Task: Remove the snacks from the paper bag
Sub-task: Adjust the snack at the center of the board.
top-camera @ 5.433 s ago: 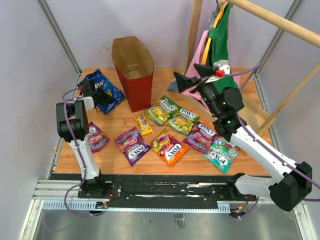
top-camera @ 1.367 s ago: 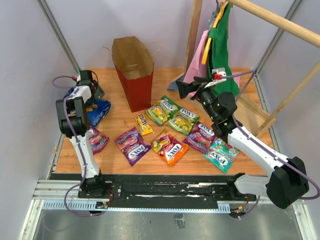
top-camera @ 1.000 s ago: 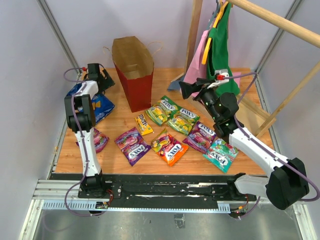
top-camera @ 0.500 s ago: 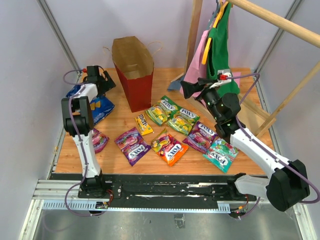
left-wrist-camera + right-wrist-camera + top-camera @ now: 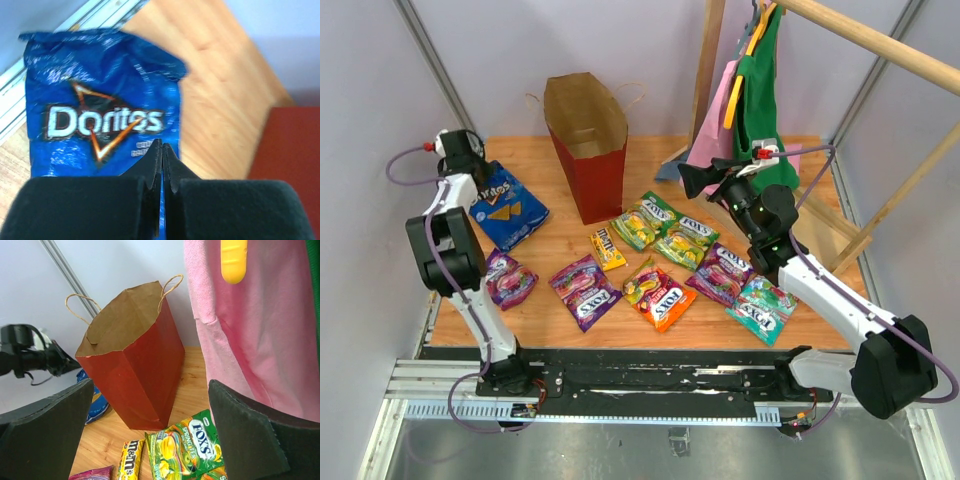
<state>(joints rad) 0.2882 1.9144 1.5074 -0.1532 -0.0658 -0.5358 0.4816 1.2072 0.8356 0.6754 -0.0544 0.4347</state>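
Nearest, strewn on the worktop (image 5: 540, 325) below the right fingers (image 5: 151, 390): Fox's packets (image 5: 660, 297) and an M&M's packet (image 5: 607, 249), already out. Spread wide and empty, hovering as a second ago, aimed at the upright paper bag (image 5: 135, 370) just ahead. Farther left, swung out to the far corner: left fingers (image 5: 161, 147), pressed together, nothing seen between them. Just beyond their tips, the Doritos bag (image 5: 100, 120), carried moments back, now let go and lying flat, logo up. Probably one more snack delivered; bag's bottom hidden, so cannot tell whether any remain
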